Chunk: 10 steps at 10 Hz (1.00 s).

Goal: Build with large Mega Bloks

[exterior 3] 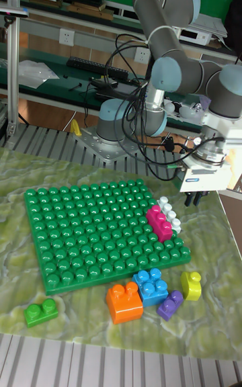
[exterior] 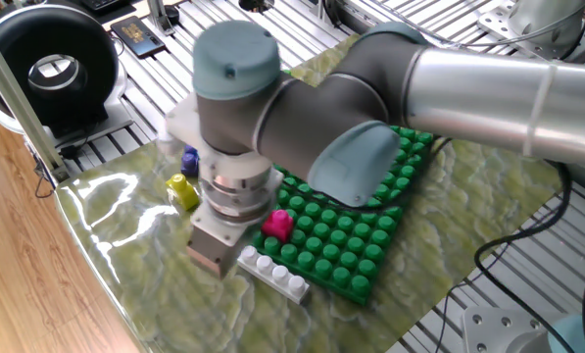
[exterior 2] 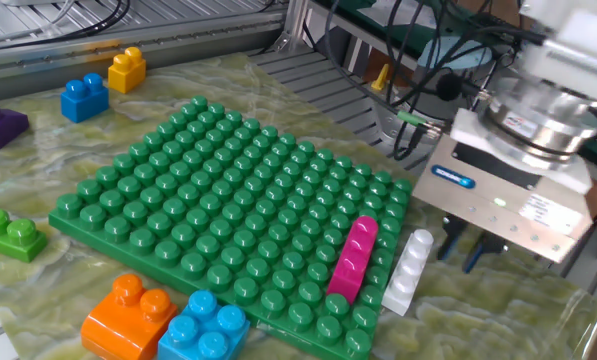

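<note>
As jaws hang released, empty, w/ white brick just beside, a skewed descent could knock it vs magenta brick.

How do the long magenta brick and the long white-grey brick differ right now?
The long magenta brick sits on the green studded baseplate, along its edge; the long white-grey brick lies off it on the mat. The white-grey one is nearer the gripper. Both are single-row, several studs long, and lie parallel, side by side, studs up.
</note>
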### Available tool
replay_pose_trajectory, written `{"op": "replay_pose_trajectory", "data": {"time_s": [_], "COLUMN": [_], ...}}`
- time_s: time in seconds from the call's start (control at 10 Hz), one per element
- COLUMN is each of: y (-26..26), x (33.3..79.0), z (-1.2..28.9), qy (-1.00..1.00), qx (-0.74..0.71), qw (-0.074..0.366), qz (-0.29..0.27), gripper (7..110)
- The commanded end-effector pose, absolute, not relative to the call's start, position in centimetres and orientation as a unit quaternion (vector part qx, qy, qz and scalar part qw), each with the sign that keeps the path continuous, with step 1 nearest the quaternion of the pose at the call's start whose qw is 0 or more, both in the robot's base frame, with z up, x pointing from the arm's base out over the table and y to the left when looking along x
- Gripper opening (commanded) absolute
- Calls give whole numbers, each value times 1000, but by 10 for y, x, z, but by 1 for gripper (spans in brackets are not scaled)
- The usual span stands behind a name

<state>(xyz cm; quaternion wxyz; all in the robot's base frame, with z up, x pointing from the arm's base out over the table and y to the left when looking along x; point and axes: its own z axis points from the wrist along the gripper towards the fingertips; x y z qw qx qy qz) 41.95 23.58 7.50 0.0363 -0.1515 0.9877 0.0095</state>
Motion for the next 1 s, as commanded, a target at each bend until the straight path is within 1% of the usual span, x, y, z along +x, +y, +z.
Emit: {"op": "replay_pose_trajectory", "data": {"time_s": [0.0, 0.1, 0.4, 0.7, 0.9], "y": [219, 215, 214, 216, 216], "x": [398, 403, 415, 414, 411], "z": [63, 63, 45, 36, 35], "qy": [991, 990, 991, 991, 991], "qx": [-133, -140, -136, -130, -130], "qw": [9, 9, 8, 0, -6], "qz": [16, 18, 21, 21, 20], "gripper": [22, 44, 44, 44, 44]}}
